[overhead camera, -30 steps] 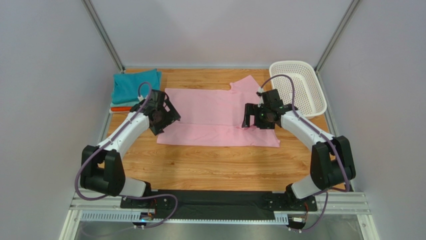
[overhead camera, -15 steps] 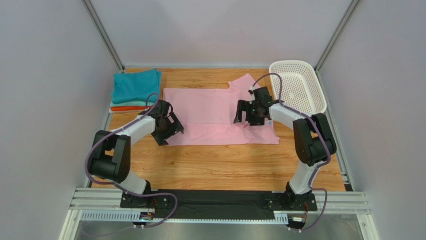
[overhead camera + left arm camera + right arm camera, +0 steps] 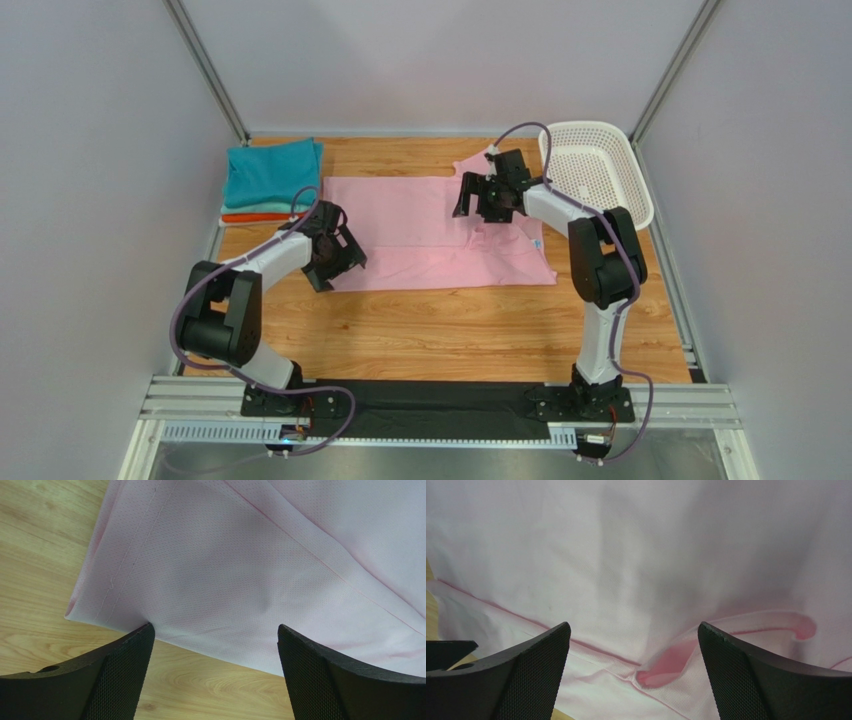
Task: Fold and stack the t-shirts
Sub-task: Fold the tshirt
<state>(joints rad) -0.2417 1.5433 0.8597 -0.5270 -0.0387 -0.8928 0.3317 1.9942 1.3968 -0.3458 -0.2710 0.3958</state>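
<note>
A light pink t-shirt (image 3: 420, 235) lies spread flat across the middle of the table. My left gripper (image 3: 338, 258) sits low at its near-left corner, jaws open, with the hem edge (image 3: 225, 570) running between the fingertips (image 3: 120, 675) and bare wood below. My right gripper (image 3: 478, 197) hovers open over the shirt's far right part, and a small raised pucker of pink cloth (image 3: 661, 672) lies between its fingers (image 3: 746, 680). Neither gripper holds anything. Folded t-shirts (image 3: 272, 172), teal on top with mint and orange edges beneath, form a stack at the far left.
A white perforated basket (image 3: 610, 205) stands at the far right corner, close behind the right arm. Metal frame posts and grey walls enclose the table. Bare wood (image 3: 450, 330) runs between the shirt and the arm bases.
The right gripper moved away from me, from the shirt's near right part to its far right part. The left gripper dropped to the near-left corner. Both stayed open.
</note>
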